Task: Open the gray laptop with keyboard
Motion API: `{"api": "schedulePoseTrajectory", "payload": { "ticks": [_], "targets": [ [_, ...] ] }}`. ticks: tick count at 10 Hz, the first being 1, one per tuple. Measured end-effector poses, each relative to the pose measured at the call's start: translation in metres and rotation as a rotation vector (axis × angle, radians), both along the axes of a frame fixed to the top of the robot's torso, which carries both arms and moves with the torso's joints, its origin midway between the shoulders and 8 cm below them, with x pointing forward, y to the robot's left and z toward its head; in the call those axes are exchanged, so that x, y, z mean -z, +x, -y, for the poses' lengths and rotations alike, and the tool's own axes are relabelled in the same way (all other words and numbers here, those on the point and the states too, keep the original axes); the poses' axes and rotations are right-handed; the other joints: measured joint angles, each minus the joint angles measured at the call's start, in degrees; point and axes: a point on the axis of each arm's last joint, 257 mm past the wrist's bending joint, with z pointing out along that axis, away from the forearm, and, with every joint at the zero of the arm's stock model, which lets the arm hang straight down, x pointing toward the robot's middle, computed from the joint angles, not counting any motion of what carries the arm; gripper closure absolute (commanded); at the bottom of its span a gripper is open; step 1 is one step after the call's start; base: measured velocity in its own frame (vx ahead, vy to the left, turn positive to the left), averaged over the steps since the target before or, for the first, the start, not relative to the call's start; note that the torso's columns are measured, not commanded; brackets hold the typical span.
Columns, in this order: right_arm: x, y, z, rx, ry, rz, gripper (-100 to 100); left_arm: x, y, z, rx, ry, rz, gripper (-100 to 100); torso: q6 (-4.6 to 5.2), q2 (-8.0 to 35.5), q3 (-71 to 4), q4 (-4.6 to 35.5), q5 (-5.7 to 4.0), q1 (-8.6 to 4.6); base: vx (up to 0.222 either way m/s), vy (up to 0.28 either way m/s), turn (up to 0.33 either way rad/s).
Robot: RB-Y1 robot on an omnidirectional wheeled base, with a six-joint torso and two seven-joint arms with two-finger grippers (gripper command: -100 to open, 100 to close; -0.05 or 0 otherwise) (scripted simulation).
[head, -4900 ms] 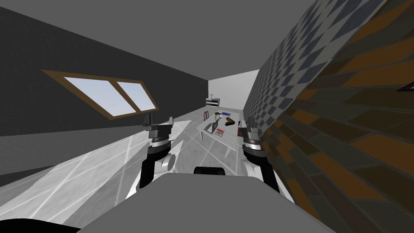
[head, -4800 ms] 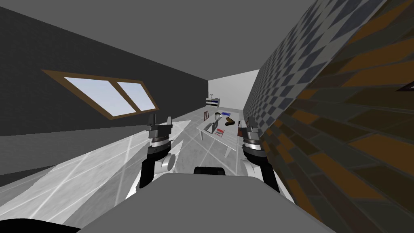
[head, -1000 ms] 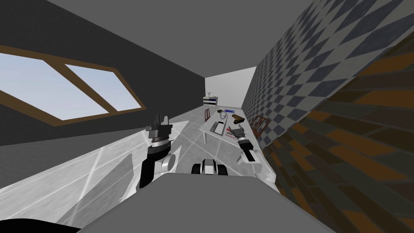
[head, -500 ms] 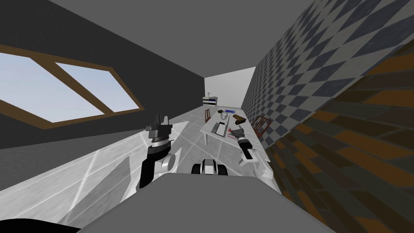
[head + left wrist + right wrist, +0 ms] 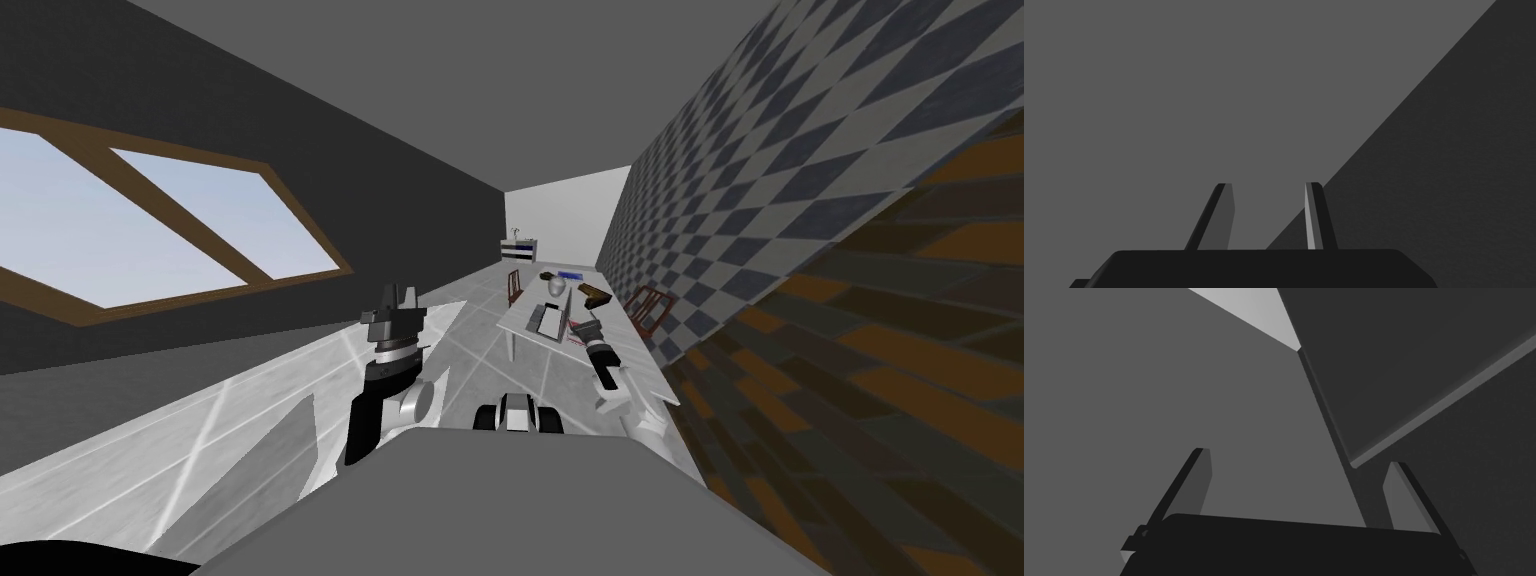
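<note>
The left arm has a black forearm, white elbow and ringed grey wrist; the right arm is black and white, with thin grey jaws.

The right claw is spread wide, a dark grey panel's corner showing between its fingers.

laptop | look: grey, thin, a pale base with a dark keyboard field | state: open, keyboard uncovered | pose: base laid flat, lid raised steeply along the base's right edge | place: on the white desk, at its left side, close to the near edge
</note>
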Motion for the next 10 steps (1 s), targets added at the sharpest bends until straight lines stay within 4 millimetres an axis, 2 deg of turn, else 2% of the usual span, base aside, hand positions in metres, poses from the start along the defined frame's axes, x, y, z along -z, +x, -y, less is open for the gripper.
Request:
{"api": "schedulePoseTrajectory", "payload": {
  "ticks": [3, 5, 8, 9, 10],
  "targets": [
    [0.018, 0.007, 0.008, 0.043, -0.095, -0.05, -100, 0.0, 0.0, 0.0, 0.0, 0.0, 0.0, 0, -0.07, -0.08, -0.04, -0.07, -0.04, -0.04, 0.051, 0.076, -0.032],
    [0.031, 0.01, 0.004, 0.064, -0.123, -0.079, -100, 0.0, 0.0, 0.0, 0.0, 0.0, 0.0, 0, -0.05, -0.11, -0.07, -0.06, -0.05, -0.07, 0.025, 0.05, -0.007],
    [0.027, 0.016, 0.008, 0.076, -0.13, -0.081, -100, 0.0, 0.0, 0.0, 0.0, 0.0, 0.0, 0, 0.0, -0.03, -0.02, -0.01, -0.04, -0.15, 0.044, -0.011, 0.054],
    [0.026, 0.016, 0.009, 0.078, -0.129, -0.082, 100, 0.0, 0.0, 0.0, 0.0, 0.0, 0.0, 0, 0.02, 0.09, 0.05, 0.01, -0.02, -0.04, -0.042, 0.007, -0.086],
    [0.03, 0.013, 0.006, 0.072, -0.124, -0.083, 100, 0.0, 0.0, 0.0, 0.0, 0.0, 0.0, 0, 0.1, 0.33, 0.19, 0.08, 0.05, 0.05, -0.024, 0.01, -0.027]
  ]
}}
